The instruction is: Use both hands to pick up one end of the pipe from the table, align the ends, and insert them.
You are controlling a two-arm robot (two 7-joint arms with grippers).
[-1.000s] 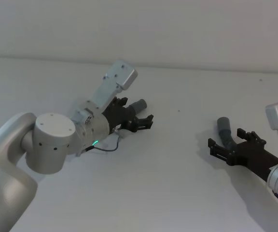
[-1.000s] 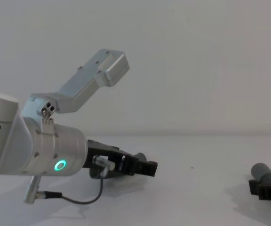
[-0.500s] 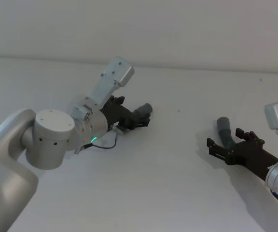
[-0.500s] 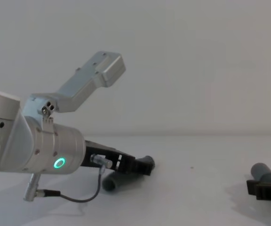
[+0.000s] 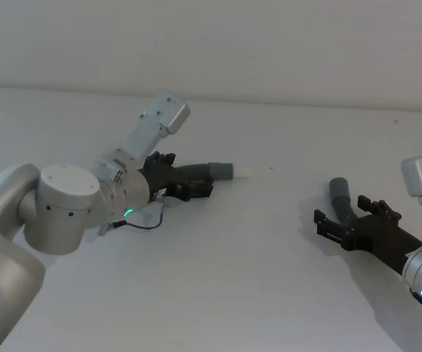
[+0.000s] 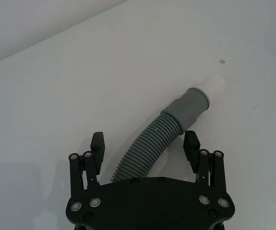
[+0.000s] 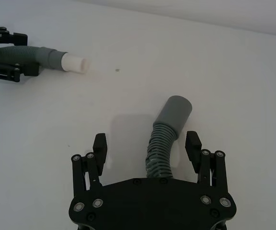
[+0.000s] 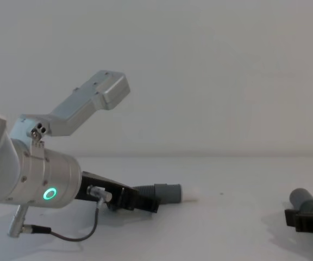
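L gripper (image 6: pixel 144 141): fingers spread, straddling corrugated hose (image 6: pixel 142 154) w/o touching. Hose runs fwd btwn them to grey cuff (image 6: pixel 190 103) w/ white tip (image 6: pixel 215 85), long axis pointing to robot's right, low at table (image 5: pixel 255 271). R gripper (image 7: pixel 145 140): likewise spread around its own hose piece (image 7: pixel 159 148). Its plain open cuff (image 7: pixel 175 111) points away from robot, approx crosswise to tip axis, well apart. Judgement: each arm nearest its own end; after gripping, R cuff must turn to face tip.

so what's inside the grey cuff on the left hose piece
A narrower white tip sticks out of the cuff; how deep it runs inside is covered by the cuff wall. The open left gripper straddles the hose.
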